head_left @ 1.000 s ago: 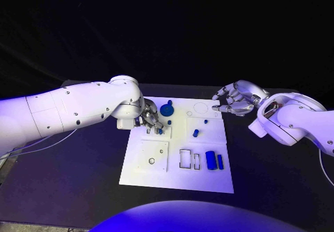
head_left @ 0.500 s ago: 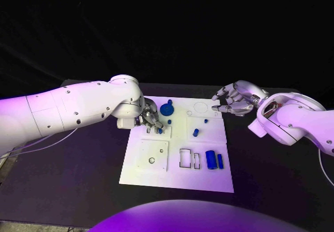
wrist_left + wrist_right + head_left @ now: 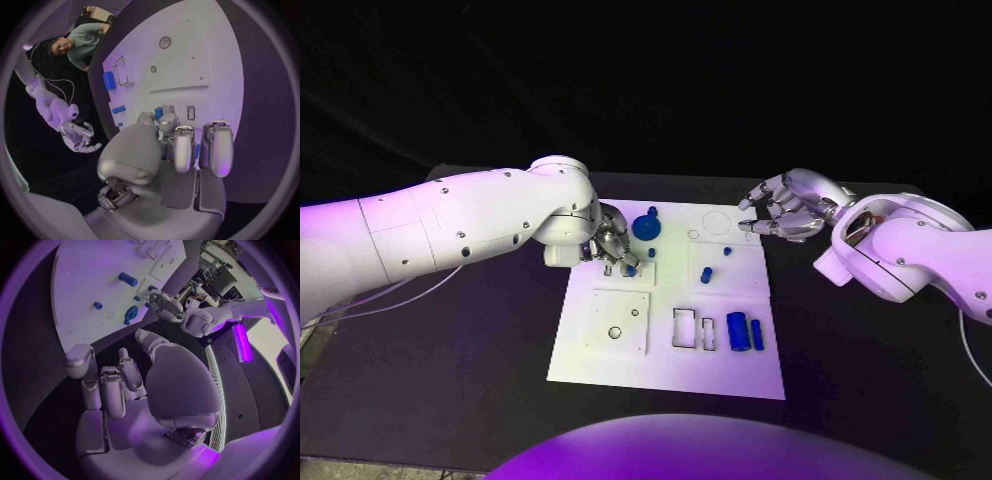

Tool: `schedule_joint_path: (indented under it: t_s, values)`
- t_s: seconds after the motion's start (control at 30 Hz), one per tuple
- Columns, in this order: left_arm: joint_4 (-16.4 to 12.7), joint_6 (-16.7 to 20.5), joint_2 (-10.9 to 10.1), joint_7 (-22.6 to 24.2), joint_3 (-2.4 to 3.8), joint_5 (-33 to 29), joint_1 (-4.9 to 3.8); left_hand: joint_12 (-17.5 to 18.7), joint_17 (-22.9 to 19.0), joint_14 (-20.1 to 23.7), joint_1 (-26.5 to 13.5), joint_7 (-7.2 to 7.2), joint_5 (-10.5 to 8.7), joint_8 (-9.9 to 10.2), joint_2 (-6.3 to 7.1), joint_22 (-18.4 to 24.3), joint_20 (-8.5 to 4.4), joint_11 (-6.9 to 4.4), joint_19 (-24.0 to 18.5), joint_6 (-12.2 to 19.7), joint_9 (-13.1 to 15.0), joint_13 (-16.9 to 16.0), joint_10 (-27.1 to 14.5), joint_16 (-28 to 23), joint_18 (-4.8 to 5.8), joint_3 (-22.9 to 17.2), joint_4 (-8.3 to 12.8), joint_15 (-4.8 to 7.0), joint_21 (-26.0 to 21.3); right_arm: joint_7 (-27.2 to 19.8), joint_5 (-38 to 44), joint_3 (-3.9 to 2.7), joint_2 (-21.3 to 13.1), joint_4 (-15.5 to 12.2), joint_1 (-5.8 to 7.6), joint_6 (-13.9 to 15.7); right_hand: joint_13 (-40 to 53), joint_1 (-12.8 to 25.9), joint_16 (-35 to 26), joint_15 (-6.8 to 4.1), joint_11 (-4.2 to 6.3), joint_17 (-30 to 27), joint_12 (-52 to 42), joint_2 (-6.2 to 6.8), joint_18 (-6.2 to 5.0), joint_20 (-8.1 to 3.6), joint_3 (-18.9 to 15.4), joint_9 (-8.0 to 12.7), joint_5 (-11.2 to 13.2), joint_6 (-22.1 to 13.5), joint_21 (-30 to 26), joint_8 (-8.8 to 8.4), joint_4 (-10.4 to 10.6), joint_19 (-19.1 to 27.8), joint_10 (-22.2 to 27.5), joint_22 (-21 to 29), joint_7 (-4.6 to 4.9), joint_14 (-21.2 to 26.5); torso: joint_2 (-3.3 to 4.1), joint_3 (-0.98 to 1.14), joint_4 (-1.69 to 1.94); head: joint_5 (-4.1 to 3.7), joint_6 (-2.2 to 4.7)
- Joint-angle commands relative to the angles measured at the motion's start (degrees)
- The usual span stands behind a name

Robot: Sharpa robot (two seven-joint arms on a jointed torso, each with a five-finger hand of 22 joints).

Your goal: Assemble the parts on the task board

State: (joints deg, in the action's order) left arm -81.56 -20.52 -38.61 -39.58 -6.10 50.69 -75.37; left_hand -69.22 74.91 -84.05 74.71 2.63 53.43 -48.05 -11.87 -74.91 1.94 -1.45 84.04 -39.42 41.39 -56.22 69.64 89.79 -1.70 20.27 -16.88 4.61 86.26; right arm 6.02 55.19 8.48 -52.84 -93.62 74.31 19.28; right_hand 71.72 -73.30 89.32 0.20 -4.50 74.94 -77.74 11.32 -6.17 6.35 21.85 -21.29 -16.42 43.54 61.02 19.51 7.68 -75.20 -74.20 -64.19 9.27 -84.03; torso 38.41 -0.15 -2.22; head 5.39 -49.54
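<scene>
The flat rectangular task board (image 3: 733,375) is seen as plain white, its recessed outlines traced in thin dark lines. The small plastic parts are blue: a round disc-shaped part (image 3: 646,228) near the board's far edge, a short peg (image 3: 705,274) at the middle, and two upright oblong blocks (image 3: 737,331) toward the near right corner. The matte desk (image 3: 459,390) is black and unpatterned. Both arms are cased in smooth white shells dotted with small dark screw holes. The left hand (image 3: 610,246) and the right hand (image 3: 783,215) are finished in silver metal, and their fingers (image 3: 217,147) are shown with pale grey pads.
</scene>
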Motion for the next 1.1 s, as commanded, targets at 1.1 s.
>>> schedule_joint_path:
  t_s: [1.1]
  values:
    - [-0.5, 4.4, -1.0, 0.7, 0.0, -4.4, 0.28, -3.3, 15.1, -5.9, -23.4, -0.89, -29.12, -12.7, 19.75, -11.8, -1.13, -0.99, 4.3, 1.4, 10.9, -4.3, 3.1, 0.2, 0.8, -78.0, 15.4, 0.96, 0.9, 0.2, 1.8, 0.06, 0.2, 0.2, -0.31, -1.4, 0.1, 0.3, -0.3, 0.0, 0.12, 12.8, -0.2, 0.38, -0.8, -0.17, 0.2, -0.1, -0.4, 0.1, -0.3, 0.4, 0.7, 0.3, -0.3, 0.0, -0.17, -5.3, 0.01, 0.0, -0.02, -0.01, -0.2]
